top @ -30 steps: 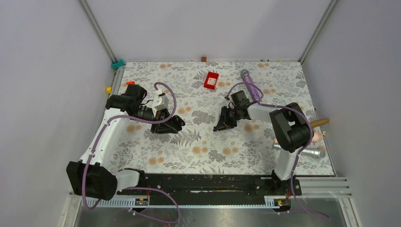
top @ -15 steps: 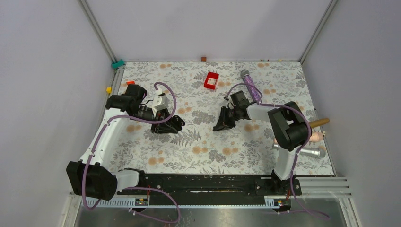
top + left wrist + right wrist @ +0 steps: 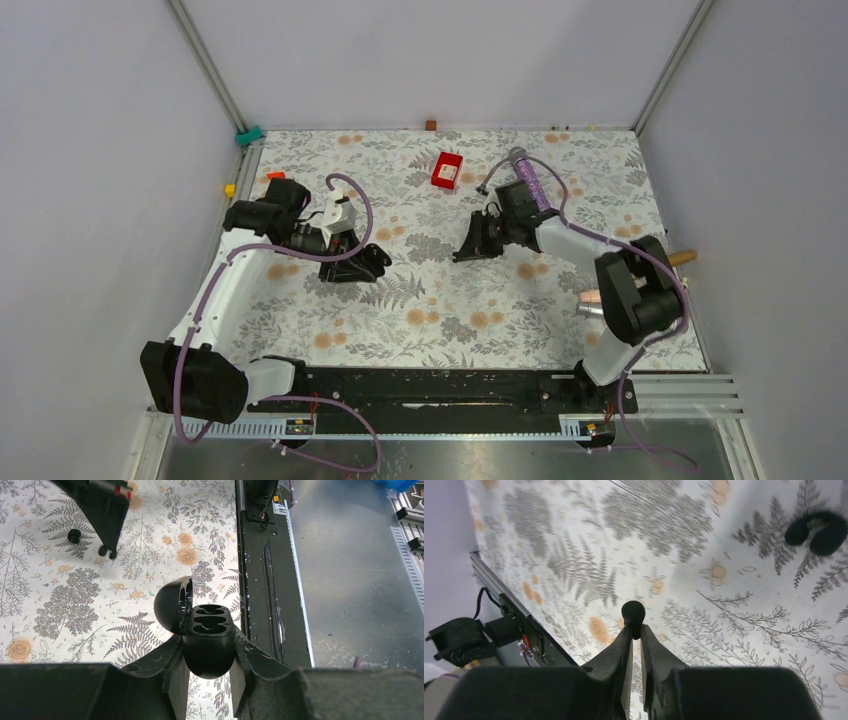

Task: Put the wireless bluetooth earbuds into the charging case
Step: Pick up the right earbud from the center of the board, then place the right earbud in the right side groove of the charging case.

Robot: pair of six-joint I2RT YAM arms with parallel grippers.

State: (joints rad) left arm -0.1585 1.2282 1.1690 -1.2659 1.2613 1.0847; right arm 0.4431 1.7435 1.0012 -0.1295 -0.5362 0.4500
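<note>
Starting at the near edge, there's the black base rail [image 3: 430, 385] with both arms bolted on, and the floral cloth [image 3: 430, 310] spreads out beyond it. The left gripper [image 3: 208, 647] has its fingers clamped on either side of the charging case [image 3: 209, 662], which looks black and glossy in the wrist view. The lid [image 3: 172, 602] is swung open to the left, and both sockets inside are empty.

A bit further out and to the right, the right gripper [image 3: 634, 630] has its fingers pinched nearly together on one earbud [image 3: 633, 611], a tiny black ball sticking out past the tips. It's well apart from the case, with a stretch of cloth between the two grippers. The other earbud [image 3: 816, 530] is lying on the cloth near that gripper, not touching it.

Past all that, a small red box [image 3: 447, 170] sits toward the far side. The purple glitter microphone [image 3: 528, 175] lies just beside the right arm's wrist.
</note>
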